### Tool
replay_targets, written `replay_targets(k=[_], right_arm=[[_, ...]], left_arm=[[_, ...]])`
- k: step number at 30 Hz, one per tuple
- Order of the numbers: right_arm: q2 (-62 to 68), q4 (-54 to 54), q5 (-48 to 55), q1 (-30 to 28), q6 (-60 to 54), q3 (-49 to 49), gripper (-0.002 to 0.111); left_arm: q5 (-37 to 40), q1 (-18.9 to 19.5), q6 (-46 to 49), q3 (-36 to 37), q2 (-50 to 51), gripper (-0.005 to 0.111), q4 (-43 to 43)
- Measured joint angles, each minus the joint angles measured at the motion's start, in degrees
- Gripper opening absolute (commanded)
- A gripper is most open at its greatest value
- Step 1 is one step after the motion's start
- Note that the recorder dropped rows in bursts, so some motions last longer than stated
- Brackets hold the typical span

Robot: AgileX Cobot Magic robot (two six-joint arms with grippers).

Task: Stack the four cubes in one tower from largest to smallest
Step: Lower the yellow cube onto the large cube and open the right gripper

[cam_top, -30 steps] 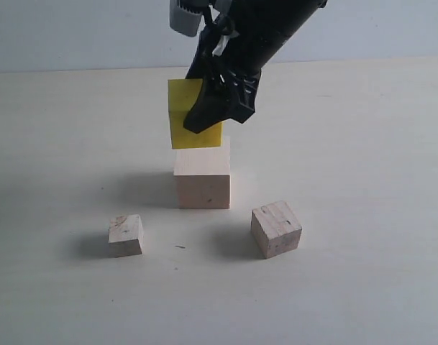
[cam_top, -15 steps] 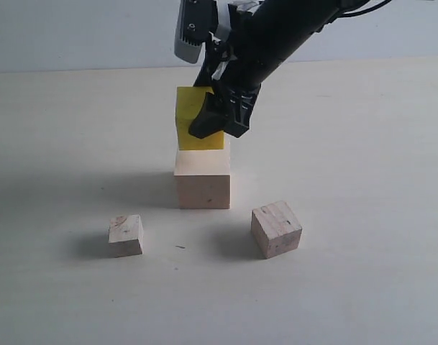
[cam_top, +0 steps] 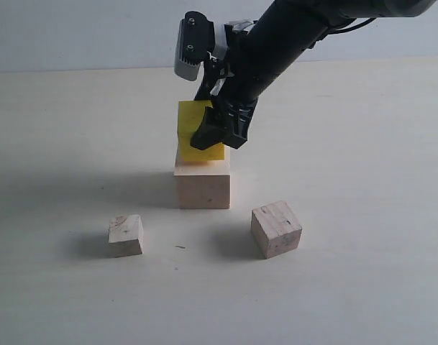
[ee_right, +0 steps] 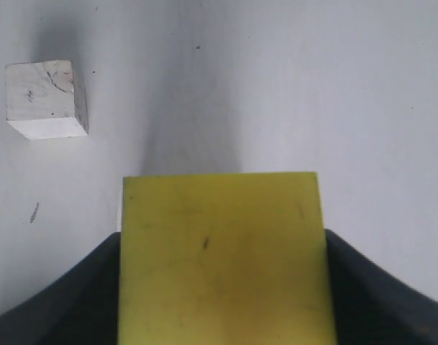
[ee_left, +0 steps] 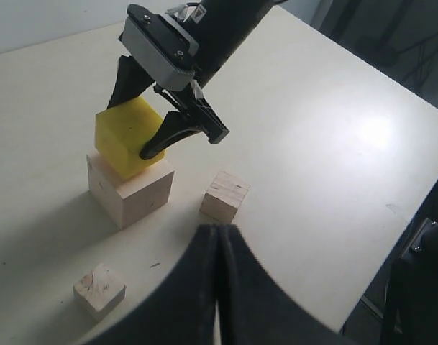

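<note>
My right gripper (cam_top: 206,136) is shut on the bright yellow cube (cam_top: 190,126), one finger on each side of it. The cube is right at the top face of the largest pale wood cube (cam_top: 202,185), slightly turned against it; whether it rests there I cannot tell. In the right wrist view the yellow cube (ee_right: 222,251) fills the space between the fingers. The greyish wood cube (cam_top: 276,228) lies front right on the table, the smallest wood cube (cam_top: 125,235) front left. My left gripper (ee_left: 220,237) hangs shut and empty, away from the cubes.
The pale table (cam_top: 362,144) runs wide around the cubes. In the left wrist view its edge (ee_left: 391,244) shows, with dark floor and gear beyond. A tiny dark mark (cam_top: 180,246) lies on the table near the smallest cube.
The right gripper has come down with the yellow cube, from above the pale wood cube to its top face. The two loose cubes have not moved.
</note>
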Motion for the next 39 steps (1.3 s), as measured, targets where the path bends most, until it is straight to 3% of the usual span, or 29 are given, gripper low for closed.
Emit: replay_targets(k=[39], right_arm=[[0.7, 0.1, -0.5, 0.0, 0.5, 0.1, 0.0]], left_arm=[[0.0, 0.0, 0.0, 0.0, 0.0, 0.0, 0.7]])
